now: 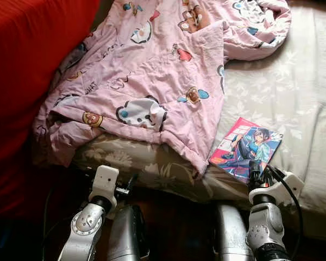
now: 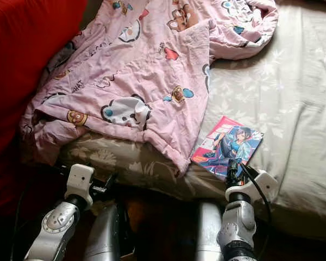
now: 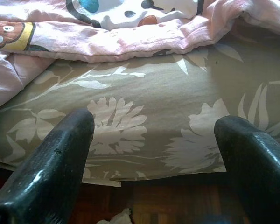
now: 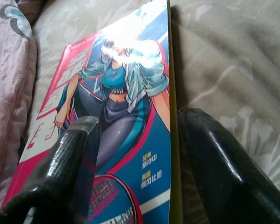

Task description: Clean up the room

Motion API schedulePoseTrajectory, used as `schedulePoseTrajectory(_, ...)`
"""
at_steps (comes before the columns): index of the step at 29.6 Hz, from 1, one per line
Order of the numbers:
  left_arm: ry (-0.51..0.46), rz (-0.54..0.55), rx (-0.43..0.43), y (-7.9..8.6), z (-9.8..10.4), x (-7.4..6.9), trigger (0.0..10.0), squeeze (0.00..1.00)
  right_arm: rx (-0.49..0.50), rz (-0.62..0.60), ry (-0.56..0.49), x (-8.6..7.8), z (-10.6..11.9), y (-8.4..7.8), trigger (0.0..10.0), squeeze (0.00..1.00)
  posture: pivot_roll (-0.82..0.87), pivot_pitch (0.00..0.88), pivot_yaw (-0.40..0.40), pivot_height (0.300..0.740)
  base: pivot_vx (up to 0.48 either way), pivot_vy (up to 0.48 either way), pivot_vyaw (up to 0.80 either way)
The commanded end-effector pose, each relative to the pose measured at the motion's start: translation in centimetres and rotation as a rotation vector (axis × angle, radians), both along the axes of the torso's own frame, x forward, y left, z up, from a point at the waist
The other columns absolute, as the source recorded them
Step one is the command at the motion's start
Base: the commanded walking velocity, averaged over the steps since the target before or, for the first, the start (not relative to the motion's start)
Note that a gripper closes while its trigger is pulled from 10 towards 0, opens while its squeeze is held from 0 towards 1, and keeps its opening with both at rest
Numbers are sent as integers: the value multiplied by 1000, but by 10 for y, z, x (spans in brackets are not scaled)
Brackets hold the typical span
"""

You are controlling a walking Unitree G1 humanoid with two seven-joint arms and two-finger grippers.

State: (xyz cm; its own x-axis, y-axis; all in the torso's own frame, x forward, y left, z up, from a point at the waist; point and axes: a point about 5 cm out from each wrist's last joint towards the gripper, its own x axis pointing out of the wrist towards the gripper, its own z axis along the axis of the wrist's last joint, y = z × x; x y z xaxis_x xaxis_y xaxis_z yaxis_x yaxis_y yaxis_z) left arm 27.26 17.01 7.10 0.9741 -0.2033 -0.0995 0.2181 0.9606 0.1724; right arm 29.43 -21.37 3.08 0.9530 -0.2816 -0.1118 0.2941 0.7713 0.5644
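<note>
A manga book (image 1: 245, 147) with a pink and blue cover lies flat on the bed near its front edge, just right of the pink quilt's corner. My right gripper (image 1: 257, 175) is at the book's near end and open. In the right wrist view one finger (image 4: 72, 158) is over the book (image 4: 126, 107) cover and the other (image 4: 214, 158) is over the sheet beside its edge; the right gripper (image 4: 140, 121) holds nothing. My left gripper (image 3: 154, 121) is open and empty, low in front of the bed's side, below the quilt's hem.
A rumpled pink cartoon quilt (image 1: 152, 70) covers the bed's left half and hangs over the front edge. The grey floral sheet (image 1: 296, 92) is bare on the right. A red fabric mass (image 1: 27, 65) stands at the left. Dark wooden floor (image 1: 174, 223) lies below.
</note>
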Motion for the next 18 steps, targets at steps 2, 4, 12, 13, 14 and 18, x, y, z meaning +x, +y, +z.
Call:
schedulePoseTrajectory(2, 36, 19, 15, 8, -7, -5, 10000, 0, 36, 2, 34, -5, -9, 4, 10000, 0, -2, 264, 132, 582, 0, 0, 0)
schedulePoseTrajectory(4, 36, 20, 16, 8, -7, -5, 10000, 0, 43, 5, 37, -4, -10, 5, 10000, 0, -2, 265, 132, 582, 0, 0, 0)
schedulePoseTrajectory(12, 36, 13, 25, 8, -7, -6, 10000, 0, 124, 33, 58, -7, -18, 9, 10000, 0, 4, 269, 137, 582, 0, 0, 0)
schedulePoseTrajectory(13, 36, 11, 27, 8, -7, -6, 10000, 0, 132, 35, 58, -7, -19, 9, 10000, 0, 4, 269, 137, 582, 0, 0, 0)
schedulePoseTrajectory(14, 36, 10, 29, 8, -7, -6, 10000, 0, 137, 37, 58, -8, -19, 10, 10000, 0, 4, 269, 137, 582, 0, 0, 0)
schedulePoseTrajectory(18, 36, 8, 30, 9, -7, -6, 10000, 0, 179, 39, 68, -11, -24, 11, 10000, 0, 6, 269, 139, 582, 0, 0, 0)
